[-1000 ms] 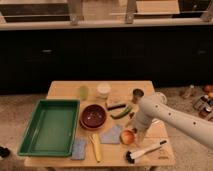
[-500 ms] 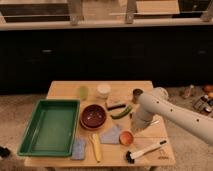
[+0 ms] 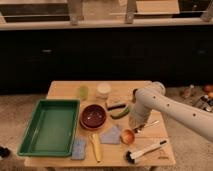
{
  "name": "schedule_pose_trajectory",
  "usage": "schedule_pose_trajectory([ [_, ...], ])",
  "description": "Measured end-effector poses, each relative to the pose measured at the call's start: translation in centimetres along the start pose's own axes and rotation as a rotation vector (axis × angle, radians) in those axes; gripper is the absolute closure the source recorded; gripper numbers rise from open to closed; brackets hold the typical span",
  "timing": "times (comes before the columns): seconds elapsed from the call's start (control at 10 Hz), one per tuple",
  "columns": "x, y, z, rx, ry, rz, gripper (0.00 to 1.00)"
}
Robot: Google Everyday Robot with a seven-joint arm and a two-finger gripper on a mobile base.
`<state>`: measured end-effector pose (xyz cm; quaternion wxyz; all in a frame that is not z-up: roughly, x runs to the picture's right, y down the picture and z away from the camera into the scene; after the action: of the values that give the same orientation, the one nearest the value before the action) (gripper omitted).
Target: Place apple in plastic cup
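1. Camera view, change: little has shifted in the last second. The apple (image 3: 128, 136) lies at the same spot on the counter (image 3: 65, 90), and the arm has altered only slightly above it.
2. Camera view, pincer (image 3: 134, 128): it hangs at the lower end of the white arm, just above and right of the apple. Whether it is spread or pressed together, I cannot tell.
3. Camera view, apple position: front right part of the counter, just beside a grey cloth (image 3: 111, 135), with a white-handled brush (image 3: 145, 151) nearer the front edge and a dark red bowl (image 3: 93, 116) to its left.
4. Camera view, plastic cup (image 3: 82, 92): pale green, upright, near the back left, well apart from the apple.
5. Step in hand, judged: securing the apple. Centre the pincer over the fruit, descend straight and close across its widest part, since a round fruit may roll. Lift clear of the bowl before crossing to the cup.
6. Apple, appearance: small, round, yellow-orange with a reddish blush, far smaller than the bowl.
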<state>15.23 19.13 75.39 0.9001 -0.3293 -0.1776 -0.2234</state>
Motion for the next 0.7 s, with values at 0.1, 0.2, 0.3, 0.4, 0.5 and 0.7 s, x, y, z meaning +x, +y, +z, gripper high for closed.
schedule_pose_trajectory([
  [0.1,0.0,0.2,-0.9,0.011,0.001,0.002,0.81],
  [0.2,-0.1,0.6,-1.3,0.036,-0.005,0.001,0.69],
  [0.3,-0.1,1.0,-1.3,0.053,-0.012,-0.001,0.61],
  [0.4,-0.4,1.3,-1.1,0.061,-0.040,-0.026,0.50],
  [0.5,-1.1,1.5,-1.0,0.067,-0.066,-0.067,0.38],
  [0.7,-2.3,2.0,-0.9,0.066,-0.087,-0.124,0.24],
])
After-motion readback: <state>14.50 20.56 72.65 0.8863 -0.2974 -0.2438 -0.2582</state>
